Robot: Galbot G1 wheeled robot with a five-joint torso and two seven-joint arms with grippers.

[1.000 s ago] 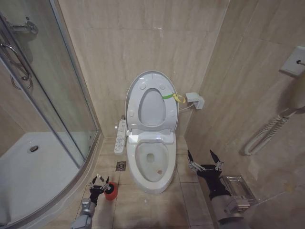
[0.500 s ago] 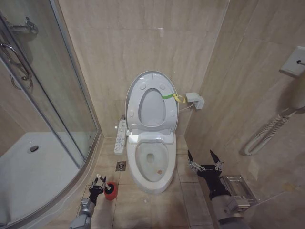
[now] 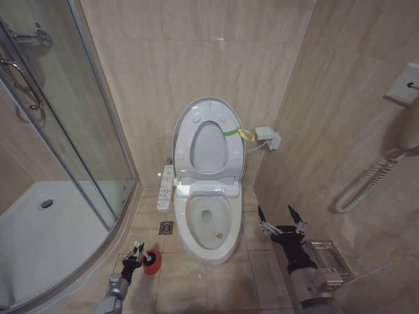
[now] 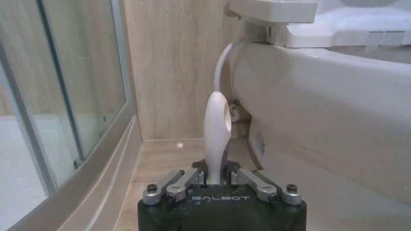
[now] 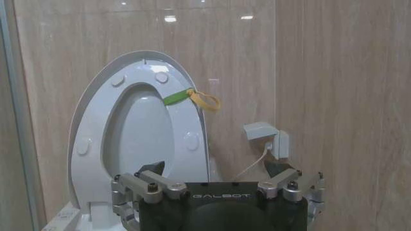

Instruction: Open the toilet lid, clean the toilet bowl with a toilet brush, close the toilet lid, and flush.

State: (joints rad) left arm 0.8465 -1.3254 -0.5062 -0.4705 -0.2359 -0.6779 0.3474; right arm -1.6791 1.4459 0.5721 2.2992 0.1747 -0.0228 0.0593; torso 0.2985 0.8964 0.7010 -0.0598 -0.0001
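Pale-handled toilet brush (image 4: 216, 132) stands upright, long axis vertical, pinched by the left end effector (image 3: 135, 254) beside the toilet bowl (image 3: 208, 226). Right end effector (image 3: 281, 219) hovers spread.

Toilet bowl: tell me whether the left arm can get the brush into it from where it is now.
Probably yes. The lid stands raised, leaving the toilet bowl open, and the left gripper, low beside it, grips the brush handle.

The one word to be read is "GALBOT", in pale capitals on the black body of the left gripper (image 4: 217, 180), just below its fingers, and again on the body of the right gripper (image 5: 215, 175). No other lettering is legible.
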